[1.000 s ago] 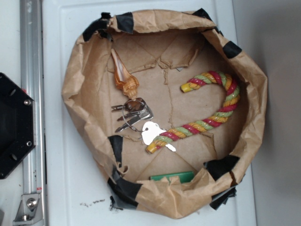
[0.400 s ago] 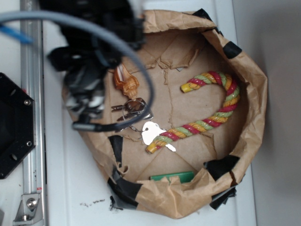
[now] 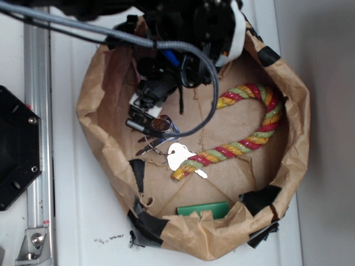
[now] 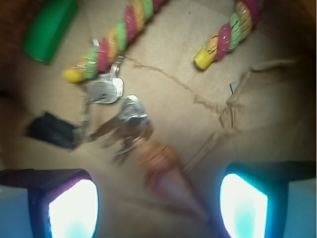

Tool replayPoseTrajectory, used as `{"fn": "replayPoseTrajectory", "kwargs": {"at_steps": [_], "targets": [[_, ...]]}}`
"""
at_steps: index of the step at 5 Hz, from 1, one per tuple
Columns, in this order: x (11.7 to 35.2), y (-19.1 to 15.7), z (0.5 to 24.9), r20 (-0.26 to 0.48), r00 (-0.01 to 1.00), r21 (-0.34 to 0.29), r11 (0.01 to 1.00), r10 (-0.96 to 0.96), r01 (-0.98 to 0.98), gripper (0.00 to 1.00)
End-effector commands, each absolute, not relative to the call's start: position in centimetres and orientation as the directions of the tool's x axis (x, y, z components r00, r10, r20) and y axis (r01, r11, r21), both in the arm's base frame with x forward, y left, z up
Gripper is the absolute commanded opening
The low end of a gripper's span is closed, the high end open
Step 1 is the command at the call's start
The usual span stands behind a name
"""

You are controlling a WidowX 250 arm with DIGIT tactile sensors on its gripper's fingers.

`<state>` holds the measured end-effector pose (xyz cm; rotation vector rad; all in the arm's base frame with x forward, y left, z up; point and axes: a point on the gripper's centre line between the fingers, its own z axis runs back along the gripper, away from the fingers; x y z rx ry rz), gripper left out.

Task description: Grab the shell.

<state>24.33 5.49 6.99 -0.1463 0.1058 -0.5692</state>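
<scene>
knobby, tapered shell (image 4: 166,171) between gripper (image 4: 158,206) pads

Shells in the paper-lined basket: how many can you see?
1. The orange-brown and cream spiral conch shell lies beside the silver key bunch, below the open end effector. The arm hides it in the exterior view.

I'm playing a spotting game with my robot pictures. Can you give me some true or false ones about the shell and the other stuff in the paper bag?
1. The gripper is open, with the shell lying between its fingers. True.
2. The shell is already lifted off the paper. False: it lies on the paper bag floor.
3. The keys lie right next to the shell's wide end. True.
4. The rope cane is blue and white. False: it is red, yellow and green.
5. A green thing sits in the bag. True.
</scene>
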Motion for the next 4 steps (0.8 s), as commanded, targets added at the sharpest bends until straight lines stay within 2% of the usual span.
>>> {"fn": "replayPoseTrajectory", "kwargs": {"at_steps": [1, 2, 4], "targets": [[22.5, 5.5, 5.5, -0.128, 0.717, 0.024, 0.721, -0.685, 0.692, 1.0], [23.3, 7.2, 4.9, -0.22, 0.694, 0.085, 0.696, -0.685, 0.713, 1.0], [23.3, 6.9, 4.7, -0.223, 0.698, 0.09, 0.698, -0.681, 0.71, 1.0]]}}
